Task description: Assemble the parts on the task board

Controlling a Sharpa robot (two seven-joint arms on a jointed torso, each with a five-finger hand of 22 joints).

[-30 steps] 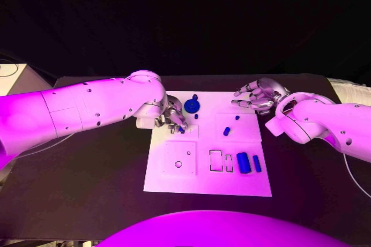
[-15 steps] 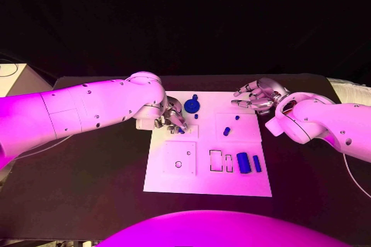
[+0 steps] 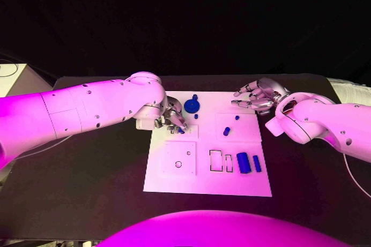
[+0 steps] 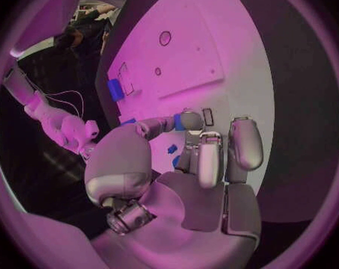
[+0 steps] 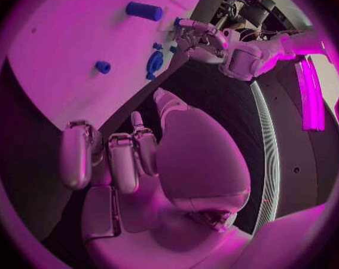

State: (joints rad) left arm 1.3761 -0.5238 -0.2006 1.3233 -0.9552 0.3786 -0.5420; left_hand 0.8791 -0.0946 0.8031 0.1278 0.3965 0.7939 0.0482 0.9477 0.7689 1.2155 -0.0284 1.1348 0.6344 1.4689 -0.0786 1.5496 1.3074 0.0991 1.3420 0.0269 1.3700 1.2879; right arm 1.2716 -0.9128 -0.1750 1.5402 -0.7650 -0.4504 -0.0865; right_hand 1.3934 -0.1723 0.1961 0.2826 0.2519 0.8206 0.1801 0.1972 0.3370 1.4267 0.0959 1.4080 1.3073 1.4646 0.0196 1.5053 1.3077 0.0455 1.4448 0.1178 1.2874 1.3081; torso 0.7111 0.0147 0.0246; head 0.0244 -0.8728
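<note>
Magenta light floods the scene against dark surroundings; wrist views bend edges.

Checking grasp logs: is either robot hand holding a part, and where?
Left robot hand pinches a small blue part at its fingertips; exact hold point unclear. Right robot hand holds nothing.

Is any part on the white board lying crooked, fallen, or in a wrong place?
Nothing looks damaged. One small blue peg stands upright on the white task board, while two blue bars lie straight beside empty rectangular slots.

Black table [image 3: 93, 172], white task board [image 3: 208, 184] flat on it — mid-table
</note>
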